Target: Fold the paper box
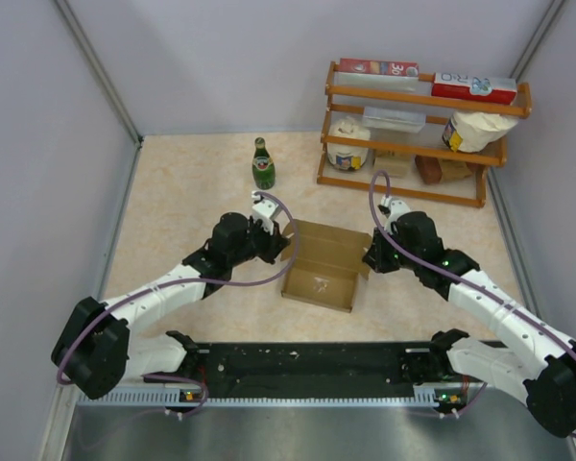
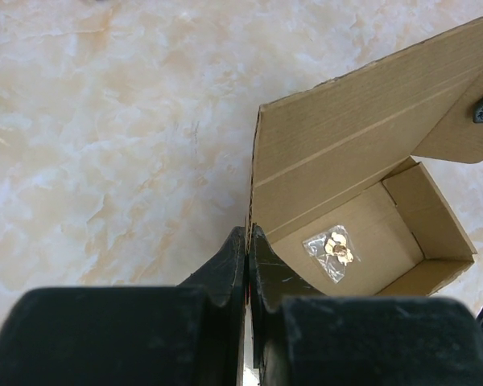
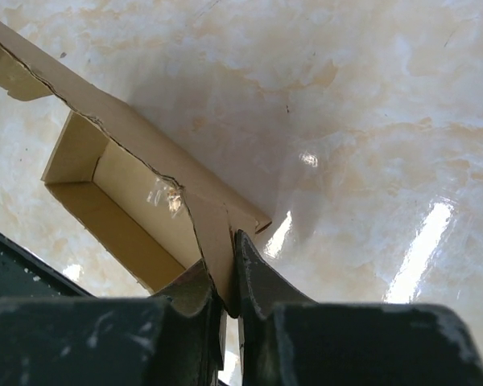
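The left gripper (image 2: 247, 251) is pinched shut on the side flap at the left end of the paper box's raised lid, and the thin edge of that flap runs down between its fingers. The right gripper (image 3: 229, 281) is likewise clamped narrow on a cardboard flap at the box's right side. The box sits open on the marbled table (image 1: 192, 182) between the two grippers, its lid panel leaning toward the far side. A small clear packet (image 2: 332, 249), its contents seemingly yellowish, lies on the box floor.
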Robot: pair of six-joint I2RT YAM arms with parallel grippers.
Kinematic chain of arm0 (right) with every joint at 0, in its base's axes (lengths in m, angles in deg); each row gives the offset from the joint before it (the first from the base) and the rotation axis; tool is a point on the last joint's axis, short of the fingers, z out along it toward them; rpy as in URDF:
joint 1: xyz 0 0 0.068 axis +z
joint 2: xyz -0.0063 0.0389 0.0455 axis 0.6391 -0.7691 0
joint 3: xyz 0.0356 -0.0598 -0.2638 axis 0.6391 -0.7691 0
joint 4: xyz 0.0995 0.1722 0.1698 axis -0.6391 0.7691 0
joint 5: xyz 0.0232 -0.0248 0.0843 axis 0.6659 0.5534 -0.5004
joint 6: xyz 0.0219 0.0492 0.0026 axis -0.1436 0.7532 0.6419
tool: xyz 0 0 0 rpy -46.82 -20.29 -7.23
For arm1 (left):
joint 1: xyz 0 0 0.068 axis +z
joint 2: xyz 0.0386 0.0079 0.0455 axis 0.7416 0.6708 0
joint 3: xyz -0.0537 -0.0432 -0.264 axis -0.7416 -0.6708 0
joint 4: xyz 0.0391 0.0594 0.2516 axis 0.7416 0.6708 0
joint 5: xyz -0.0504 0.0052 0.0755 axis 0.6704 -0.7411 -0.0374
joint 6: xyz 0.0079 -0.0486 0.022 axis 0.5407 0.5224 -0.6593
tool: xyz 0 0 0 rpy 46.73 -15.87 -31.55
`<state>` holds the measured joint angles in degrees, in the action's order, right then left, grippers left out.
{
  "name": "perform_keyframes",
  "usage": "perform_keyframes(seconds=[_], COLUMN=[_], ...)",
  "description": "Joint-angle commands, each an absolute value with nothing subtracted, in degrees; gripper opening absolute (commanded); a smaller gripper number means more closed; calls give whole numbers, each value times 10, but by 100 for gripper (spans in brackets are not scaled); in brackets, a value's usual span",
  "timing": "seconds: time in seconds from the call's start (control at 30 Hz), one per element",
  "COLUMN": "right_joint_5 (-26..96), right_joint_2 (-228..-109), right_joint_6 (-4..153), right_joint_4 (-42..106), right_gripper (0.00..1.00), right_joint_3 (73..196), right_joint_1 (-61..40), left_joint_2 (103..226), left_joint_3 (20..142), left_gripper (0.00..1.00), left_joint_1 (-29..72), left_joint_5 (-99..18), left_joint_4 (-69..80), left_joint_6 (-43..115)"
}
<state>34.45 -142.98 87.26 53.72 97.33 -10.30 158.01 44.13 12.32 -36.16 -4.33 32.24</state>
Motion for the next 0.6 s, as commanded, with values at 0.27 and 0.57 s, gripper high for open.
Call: perform_keyframes(seconds=[0.27, 0.57], right_joint_5=[357, 420], right_joint_2=[-1437, -1486], right_joint_6=[891, 891], right_joint_4=[438, 319], right_gripper=[0, 0], right_joint_3=[979, 990], right_joint_1=[-102, -98], left_joint_2=[1559, 1560], left_joint_3=[442, 421], left_gripper=[6, 8], left_joint_1=[124, 118], left_joint_5=[-430, -523], left_joint_4=[-75, -149], left_joint_6=[386, 445])
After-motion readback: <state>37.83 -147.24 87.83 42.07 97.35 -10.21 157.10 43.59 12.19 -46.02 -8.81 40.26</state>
